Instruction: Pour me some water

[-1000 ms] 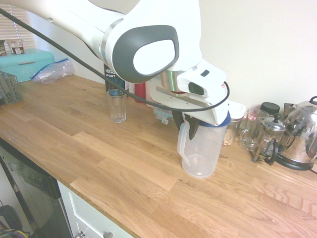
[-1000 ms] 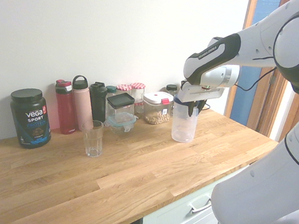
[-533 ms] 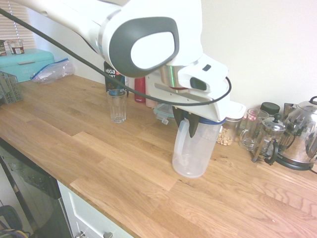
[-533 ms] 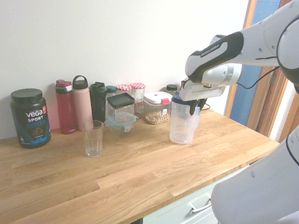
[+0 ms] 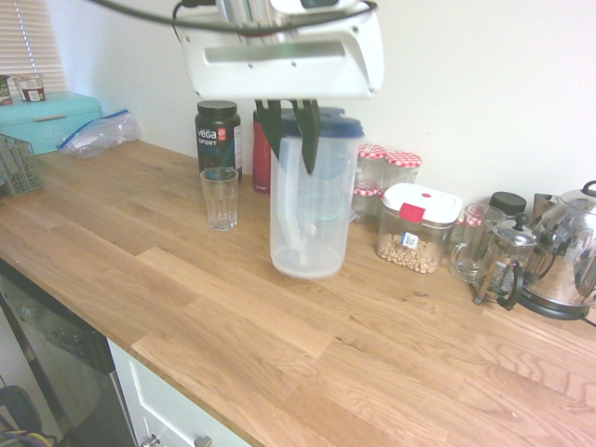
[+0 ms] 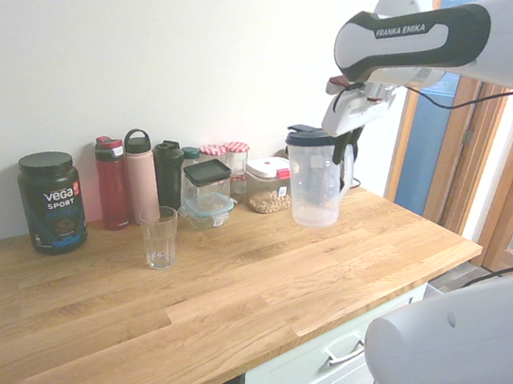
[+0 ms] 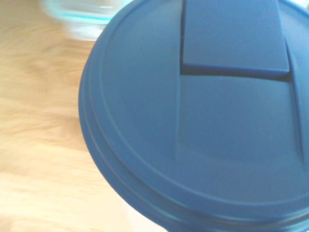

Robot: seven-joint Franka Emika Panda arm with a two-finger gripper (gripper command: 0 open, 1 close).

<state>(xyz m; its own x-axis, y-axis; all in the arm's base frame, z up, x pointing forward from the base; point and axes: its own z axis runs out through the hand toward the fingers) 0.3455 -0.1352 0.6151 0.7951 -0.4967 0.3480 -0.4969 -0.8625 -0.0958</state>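
The wooden counter (image 5: pixel 233 307) lies well below the fingers. The clear pitcher (image 5: pixel 310 209), blue lid (image 7: pixel 193 121) on, hangs clamped at its handle in the gripper (image 5: pixel 288 121): carrying step, apparently. Next it needs moving over the glass (image 5: pixel 221 197), off to one side, then tipping.

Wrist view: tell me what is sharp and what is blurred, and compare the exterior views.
Wrist view: the blue plastic jug lid fills the frame fairly sharp; the wooden counter behind smears. First exterior view: window glare at left. Second exterior view: evenly lit, crisp.

Clear blue-lidded pitcher (image 5: pixel 310 200) upright, airborne; empty glass (image 5: pixel 220 197) on counter.
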